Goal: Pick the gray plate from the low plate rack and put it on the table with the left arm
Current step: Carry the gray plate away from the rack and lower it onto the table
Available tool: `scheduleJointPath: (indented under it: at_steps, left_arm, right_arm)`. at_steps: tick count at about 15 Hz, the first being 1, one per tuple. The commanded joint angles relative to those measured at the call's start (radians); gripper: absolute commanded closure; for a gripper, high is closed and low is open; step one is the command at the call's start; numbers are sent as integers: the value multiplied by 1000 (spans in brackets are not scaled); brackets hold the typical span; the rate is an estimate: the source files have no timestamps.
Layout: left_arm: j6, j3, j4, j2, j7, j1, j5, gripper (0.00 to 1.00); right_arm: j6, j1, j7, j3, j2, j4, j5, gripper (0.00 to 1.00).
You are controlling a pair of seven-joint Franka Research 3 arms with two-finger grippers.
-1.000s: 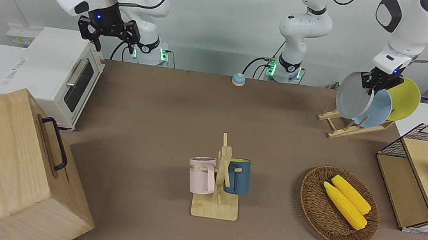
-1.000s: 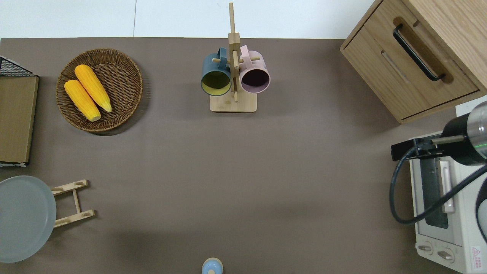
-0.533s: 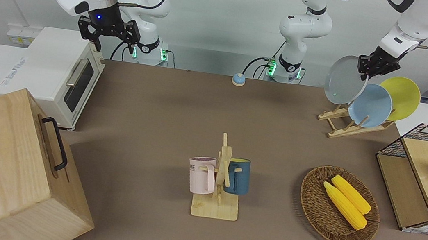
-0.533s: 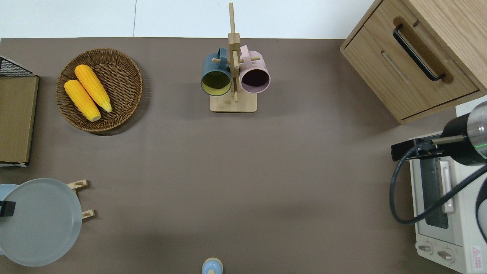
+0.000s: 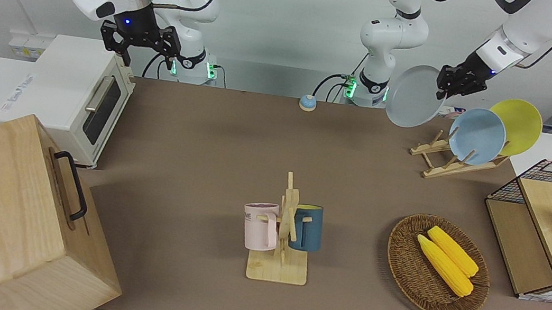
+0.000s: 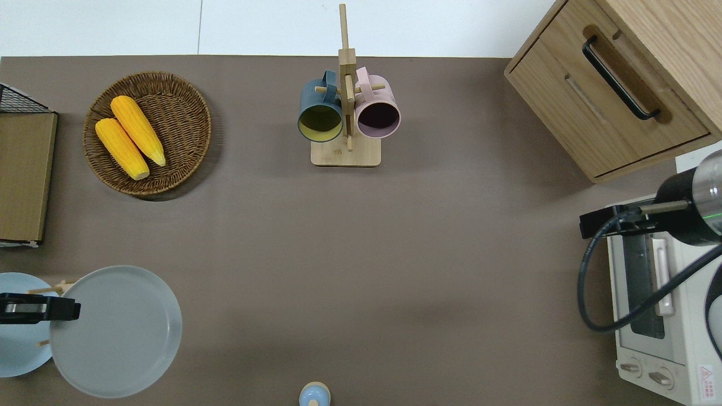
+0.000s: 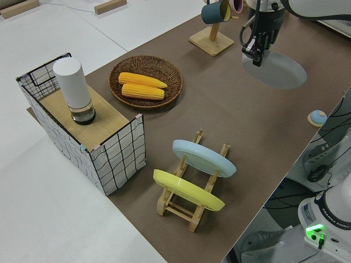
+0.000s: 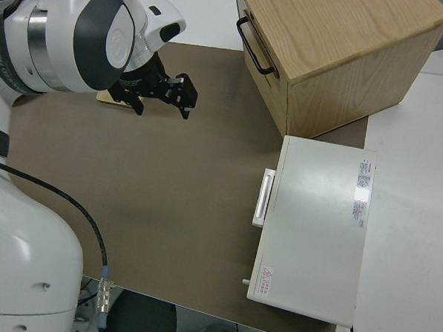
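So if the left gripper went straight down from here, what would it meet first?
Probably the low plate rack or the light blue plate: the left gripper holds the gray plate at its rim above them.

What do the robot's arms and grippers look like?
Both are chunky white jointed arms with rounded shells, dark gray panels and black cables. Each ends in a black gripper: the left gripper, the right gripper, a small blue light above the fingers. The bases glow green.

— What colours stood out on the matte brown bench (image 5: pixel 214 136)?

— A pale gray plate (image 6: pixel 115 331), a light blue plate (image 5: pixel 477 136) and a yellow plate (image 5: pixel 517 127) over the light-wood rack (image 5: pixel 448 164).

— And elsewhere?

— Yellow corn (image 5: pixel 446 258) in a brown woven basket (image 5: pixel 401 257); a pink mug (image 5: pixel 260 226) and a dark blue mug (image 5: pixel 308 228).
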Motion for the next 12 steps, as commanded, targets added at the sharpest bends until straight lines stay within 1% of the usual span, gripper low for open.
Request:
scheduleJointPath:
  at_steps: [1, 3, 5, 12]
  left_arm:
    - [1, 7, -50, -18, -12, -19, -58, 1000]
    - [24, 7, -85, -16, -3, -25, -69, 1000]
    - [79, 7, -138, -18, -3, -40, -81, 1000]
    - [249, 7, -274, -11, 27, -74, -83, 1000]
  right_arm:
    - [-14, -7, 0, 5, -2, 6, 7, 11]
    - [-14, -7, 0, 5, -2, 6, 7, 13]
    - [-14, -7, 0, 7, -2, 6, 7, 11]
    - [-14, -7, -1, 7, -2, 6, 7, 11]
